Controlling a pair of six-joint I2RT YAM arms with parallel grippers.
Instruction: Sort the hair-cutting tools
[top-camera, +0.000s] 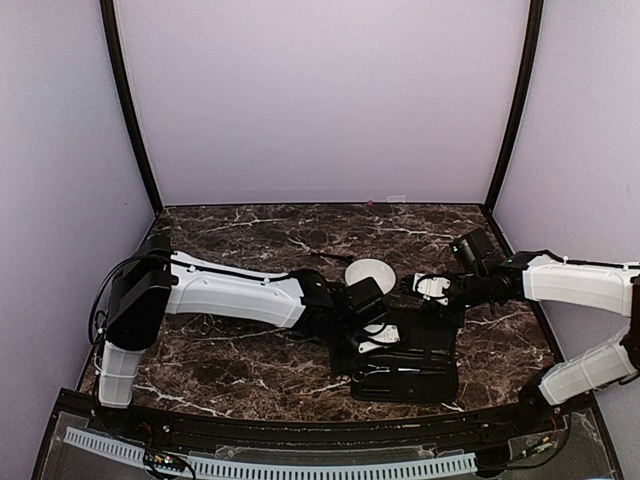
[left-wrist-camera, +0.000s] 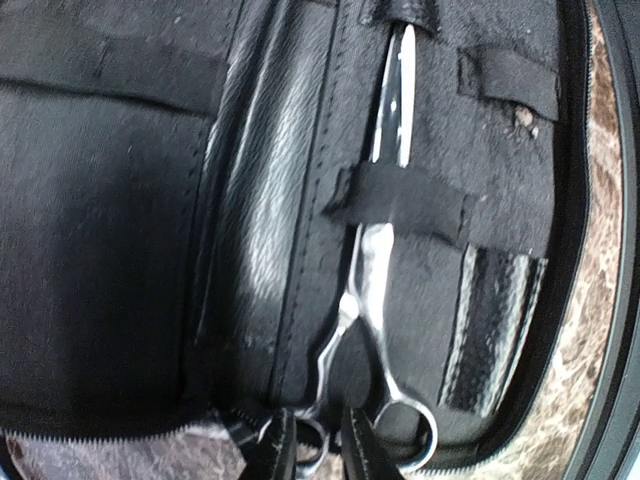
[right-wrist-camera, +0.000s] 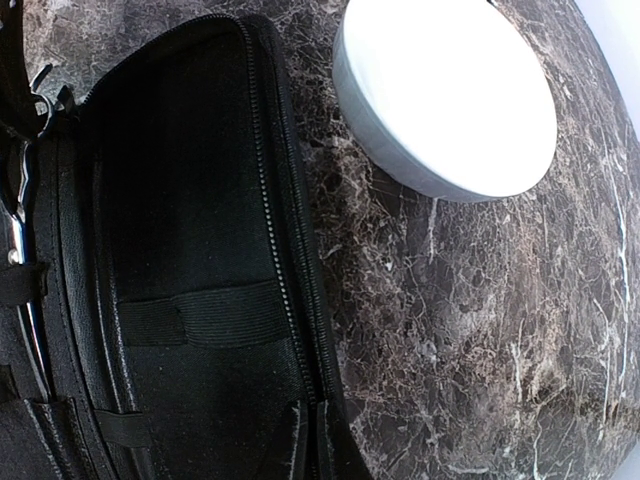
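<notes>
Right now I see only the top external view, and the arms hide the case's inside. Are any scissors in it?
Observer: Yes, silvery scissors sit tucked under an elastic strap in the open black case.
Operator: And my left arm?
Observer: The left fingers stand either side of one ring handle; contact is unclear.
Operator: And the case's other half?
Observer: Its strap holds nothing.
</notes>
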